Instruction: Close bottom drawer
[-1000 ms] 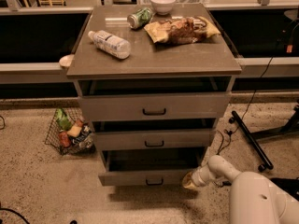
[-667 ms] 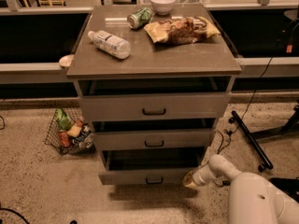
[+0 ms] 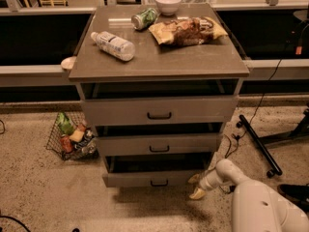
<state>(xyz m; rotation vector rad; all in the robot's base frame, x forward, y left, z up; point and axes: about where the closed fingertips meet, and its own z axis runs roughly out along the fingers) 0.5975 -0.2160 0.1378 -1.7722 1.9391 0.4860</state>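
Observation:
The bottom drawer point(image 3: 130, 179) is the lowest of three in the grey-beige cabinet point(image 3: 159, 62). It stands partly pulled out, with a dark gap above its front and a small dark bar handle point(image 3: 159, 182) at the centre. My gripper point(image 3: 197, 186) is low at the right end of the drawer's front, close to or touching it. It is open, with one yellowish fingertip point(image 3: 194, 179) above the other and nothing held. My white arm point(image 3: 256, 207) reaches in from the lower right.
The middle drawer point(image 3: 159, 144) and top drawer point(image 3: 159, 111) also stand slightly out. A plastic bottle point(image 3: 114, 45), a can point(image 3: 144, 18), a snack bag point(image 3: 186, 30) and a bowl point(image 3: 168, 3) lie on top. A wire basket point(image 3: 72, 137) sits left; a black stand leg point(image 3: 258, 144) lies right.
The bottom drawer's front sits slightly farther in than before. My gripper has stayed at its right end, shifting only a little towards the cabinet.

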